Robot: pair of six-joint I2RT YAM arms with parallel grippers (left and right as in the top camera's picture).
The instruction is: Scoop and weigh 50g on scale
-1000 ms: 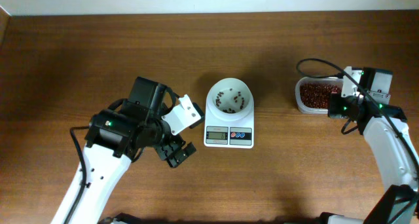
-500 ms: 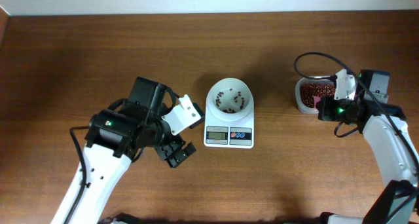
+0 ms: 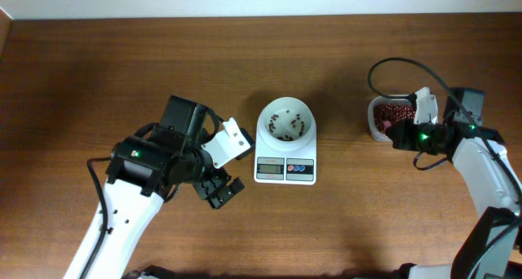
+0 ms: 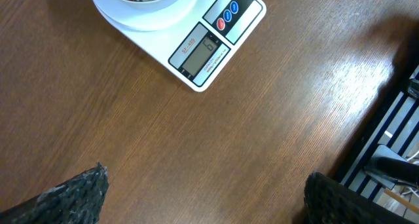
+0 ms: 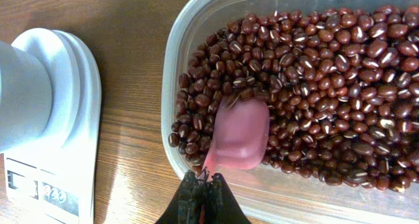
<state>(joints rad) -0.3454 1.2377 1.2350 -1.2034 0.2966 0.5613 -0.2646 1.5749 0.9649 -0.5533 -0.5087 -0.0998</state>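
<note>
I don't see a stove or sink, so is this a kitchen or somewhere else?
Probably a robot lab or test bench, not a kitchen: a left arm and right arm stand at a plain wooden table, with a scale and a tub of beans set out.

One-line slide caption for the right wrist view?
Right gripper, jaws shut on a pink scoop resting on the beans in the clear tub; scale at left.
</note>
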